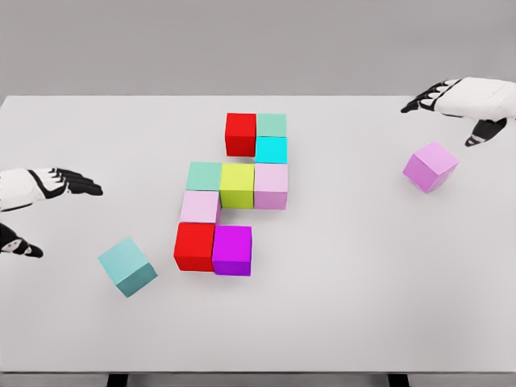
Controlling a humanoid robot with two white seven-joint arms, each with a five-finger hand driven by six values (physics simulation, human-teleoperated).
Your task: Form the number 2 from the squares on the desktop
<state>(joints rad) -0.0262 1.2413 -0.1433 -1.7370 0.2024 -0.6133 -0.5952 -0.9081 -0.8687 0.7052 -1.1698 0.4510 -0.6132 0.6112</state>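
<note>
Several coloured cubes stand joined mid-table: a red cube (pixel 240 134) and a pale green cube (pixel 272 125) on top, a cyan cube (pixel 271 150) below, then a mint cube (pixel 204 175), an olive cube (pixel 237 185) and a pink cube (pixel 271 185), a pale pink cube (pixel 200 206), and a second red cube (pixel 194 246) beside a magenta cube (pixel 232 250). A loose teal cube (pixel 127 266) lies at the lower left, right of my open left hand (pixel 56 205). A loose violet cube (pixel 430 167) sits below my open right hand (pixel 459 113).
The white table (pixel 363 282) reaches from edge to edge, with its front edge near the bottom of the view. A grey wall stands behind it.
</note>
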